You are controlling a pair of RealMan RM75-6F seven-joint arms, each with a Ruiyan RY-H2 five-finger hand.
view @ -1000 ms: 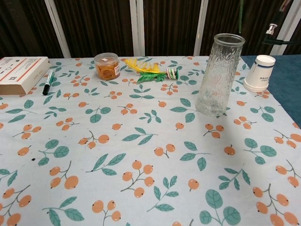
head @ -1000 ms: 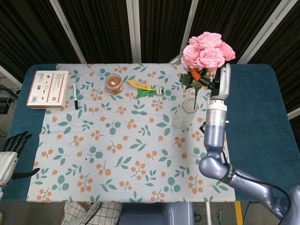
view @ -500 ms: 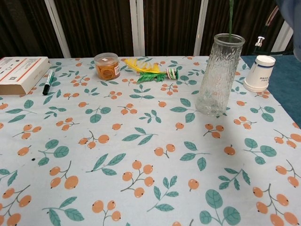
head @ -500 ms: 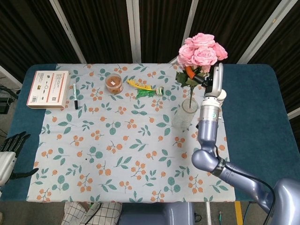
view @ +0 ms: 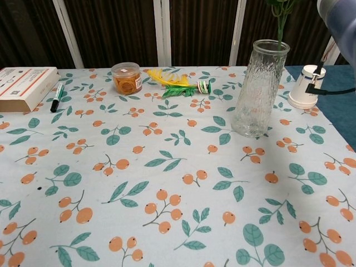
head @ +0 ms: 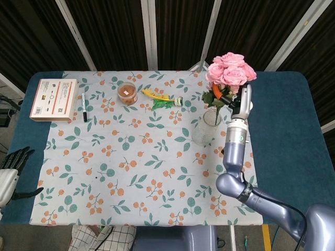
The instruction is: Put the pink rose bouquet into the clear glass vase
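The pink rose bouquet (head: 229, 71) is held upright over the clear glass vase (head: 207, 128), which stands on the right side of the floral cloth. My right hand (head: 236, 100) grips the stems just below the blooms, on the vase's right. In the chest view the green stems (view: 280, 22) reach down into the mouth of the vase (view: 258, 89), and the blooms are cut off above the frame. My left hand (head: 12, 163) rests far away at the table's left edge, holding nothing.
A white paper cup (view: 308, 86) stands just right of the vase. An amber jar (head: 127, 93) and a yellow-green toy (head: 161, 99) lie at the back middle. A marker (head: 84, 107) and a boxed book (head: 53, 99) sit at the back left.
My right hand has shifted right and lowered the bouquet, so the stems now dip into the vase mouth. The left hand has not moved.
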